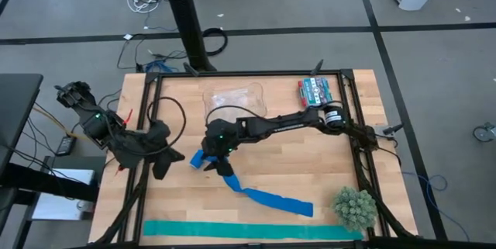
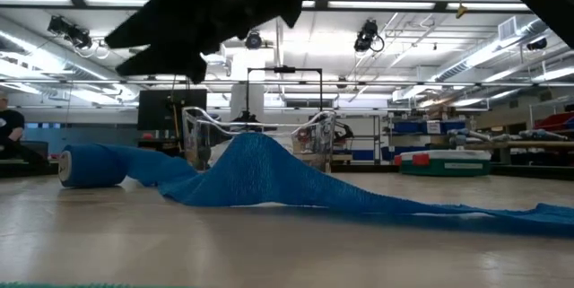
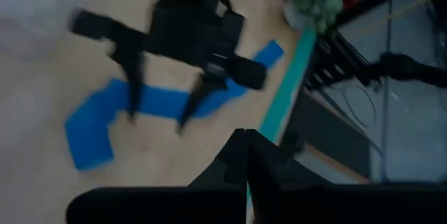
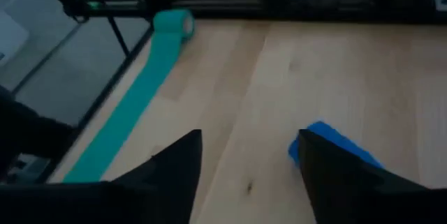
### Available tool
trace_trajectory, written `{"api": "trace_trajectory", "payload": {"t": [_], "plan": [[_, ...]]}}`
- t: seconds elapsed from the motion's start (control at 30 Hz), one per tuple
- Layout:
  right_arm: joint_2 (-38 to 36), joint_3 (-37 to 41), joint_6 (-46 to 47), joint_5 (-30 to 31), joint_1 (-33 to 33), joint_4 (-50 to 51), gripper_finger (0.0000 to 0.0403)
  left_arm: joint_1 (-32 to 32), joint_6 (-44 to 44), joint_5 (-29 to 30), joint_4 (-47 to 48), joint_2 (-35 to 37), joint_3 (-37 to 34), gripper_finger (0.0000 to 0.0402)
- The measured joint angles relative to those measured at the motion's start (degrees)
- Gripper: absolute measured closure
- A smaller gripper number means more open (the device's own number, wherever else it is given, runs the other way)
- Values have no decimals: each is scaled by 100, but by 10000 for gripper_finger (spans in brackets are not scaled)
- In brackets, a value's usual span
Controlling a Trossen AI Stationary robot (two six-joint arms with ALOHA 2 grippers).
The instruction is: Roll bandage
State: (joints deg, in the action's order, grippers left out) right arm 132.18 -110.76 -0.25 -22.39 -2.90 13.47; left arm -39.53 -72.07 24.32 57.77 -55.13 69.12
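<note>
The blue bandage (image 1: 263,197) lies on the table, its rolled end (image 1: 197,158) toward the left and its loose strip running to the near right. In the low view the roll (image 2: 90,164) lies on its side and the strip rises in a hump (image 2: 256,171). My right gripper (image 1: 217,162) is open above the strip just beside the roll, and touches nothing; a piece of the bandage (image 4: 328,144) shows by one of its fingers. My left gripper (image 1: 164,164) is shut and empty at the table's left edge; its wrist view shows its closed fingers (image 3: 246,147).
A teal-green strip (image 1: 256,230) lies along the near edge, with its rolled end (image 4: 172,23) at one end. A green spiky plant ball (image 1: 355,206) sits at the near right. A clear plastic container (image 1: 232,98) and a pack of batteries (image 1: 316,90) lie at the far side.
</note>
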Motion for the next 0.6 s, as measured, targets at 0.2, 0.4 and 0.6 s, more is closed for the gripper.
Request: {"api": "trace_trajectory", "payload": {"t": [0.2, 0.4, 0.6], "plan": [[253, 3, -482, 650, -4, -190, 116, 5, -44, -1209, -102, 2, 4, 396], [548, 4, -553, 766, 4, -178, 108, 3, -320, -1815, -118, -1, 7, 396], [573, 9, -1300, 1284, -7, -451, 117, 3, -363, -1904, -120, -1, 7, 396]]}}
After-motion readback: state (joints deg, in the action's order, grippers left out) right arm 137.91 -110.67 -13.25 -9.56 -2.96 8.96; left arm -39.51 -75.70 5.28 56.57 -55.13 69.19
